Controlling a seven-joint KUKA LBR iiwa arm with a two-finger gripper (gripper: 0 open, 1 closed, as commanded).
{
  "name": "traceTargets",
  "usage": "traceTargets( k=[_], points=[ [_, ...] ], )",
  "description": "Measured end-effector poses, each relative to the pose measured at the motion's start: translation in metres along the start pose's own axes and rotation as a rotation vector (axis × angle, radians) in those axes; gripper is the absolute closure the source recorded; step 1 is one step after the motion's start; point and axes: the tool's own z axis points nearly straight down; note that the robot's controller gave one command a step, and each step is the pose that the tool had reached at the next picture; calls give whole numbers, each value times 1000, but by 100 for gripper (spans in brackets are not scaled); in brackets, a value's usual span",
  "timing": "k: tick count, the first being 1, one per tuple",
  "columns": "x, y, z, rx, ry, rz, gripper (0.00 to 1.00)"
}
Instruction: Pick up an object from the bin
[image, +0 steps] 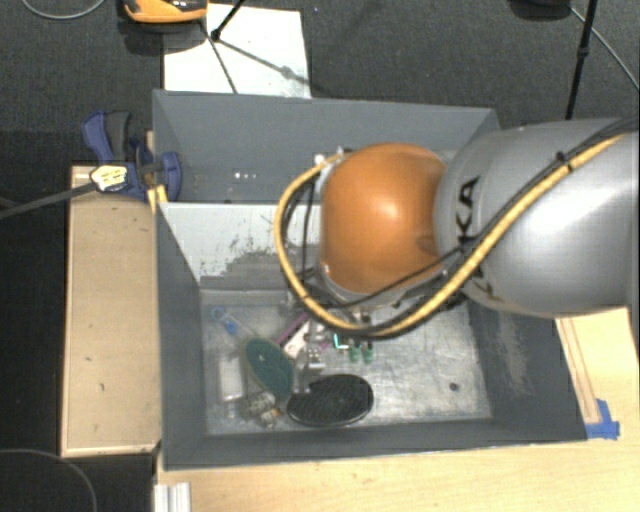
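The gripper (320, 352) hangs low in the bin (185, 330) under the arm's orange cover (375, 215), just above a black oval disc (330, 400) that lies near the front wall. Whether it is open or closed cannot be told. A teal oval piece (268, 365) and a clear little bottle (230, 380) crowd its left, while the floor to its right lies bare.

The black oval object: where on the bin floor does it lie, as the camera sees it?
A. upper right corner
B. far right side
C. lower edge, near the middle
C: the black oval object lies by the lower edge of the bin floor, beside a dark green oval piece.
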Motion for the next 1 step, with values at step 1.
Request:
traceTargets(
  k=[1],
  points=[
    [-39,-50,133,0,-7,-254,0]
  ],
)
